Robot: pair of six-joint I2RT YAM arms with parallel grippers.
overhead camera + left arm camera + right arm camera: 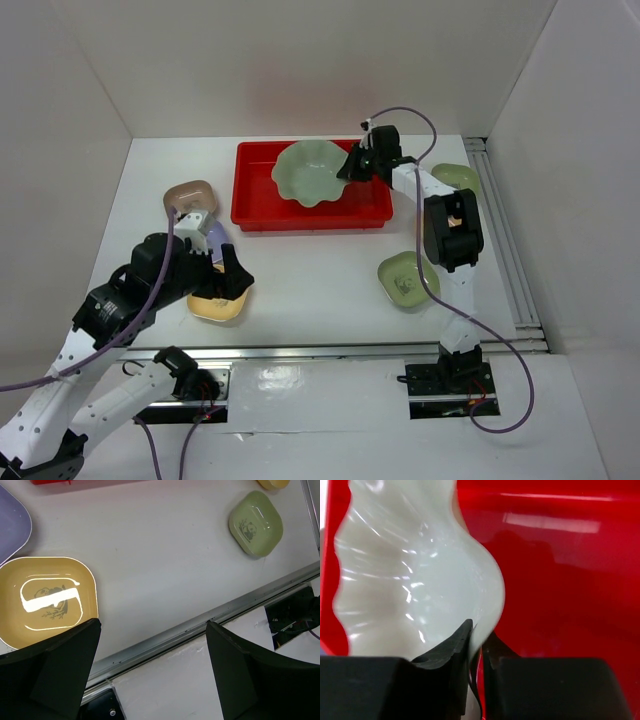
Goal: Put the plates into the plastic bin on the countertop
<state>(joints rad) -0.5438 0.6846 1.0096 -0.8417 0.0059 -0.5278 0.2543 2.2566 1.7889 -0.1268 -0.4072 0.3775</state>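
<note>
The red plastic bin [262,214] stands at the back of the white countertop [310,280]. My right gripper [351,167] is shut on the rim of the large pale-green scalloped plate [312,172], holding it over the bin; the wrist view shows the plate [410,575] pinched between the fingers [452,645] above the red bin floor [560,580]. My left gripper [222,282] is open and empty above the yellow plate [222,307], which also shows in the left wrist view [45,600]. A lavender plate [214,238] and a pink-tan plate [188,196] lie at left.
A green small plate [405,279] lies at right front, also in the left wrist view [256,522]. Another small plate [456,178] lies at the far right beside the bin. A metal rail [330,350] runs along the near edge, and white walls enclose the space.
</note>
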